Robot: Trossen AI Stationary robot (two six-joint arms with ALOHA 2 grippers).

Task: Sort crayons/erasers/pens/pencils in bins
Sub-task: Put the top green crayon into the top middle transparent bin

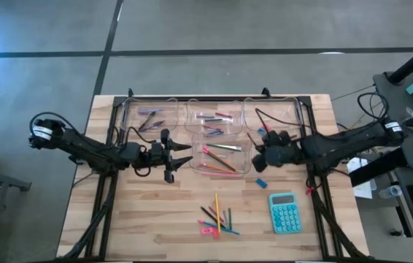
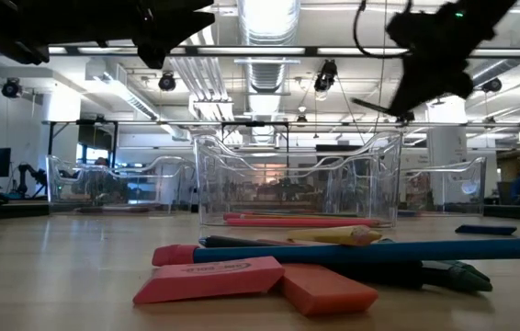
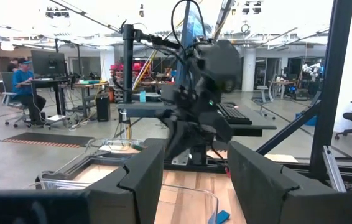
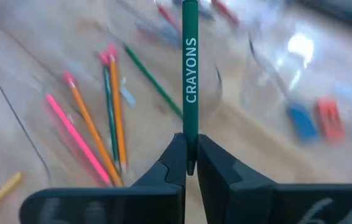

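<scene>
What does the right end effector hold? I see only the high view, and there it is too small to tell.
Observer: The right wrist view shows the right end effector, by the bins, shut on a green crayon.
Operator: Is the left one holding something?
Observer: No; in its wrist view the left end effector is open and empty.
Operator: What are the pink pieces in the front pile?
Observer: The low view shows two erasers.
</scene>
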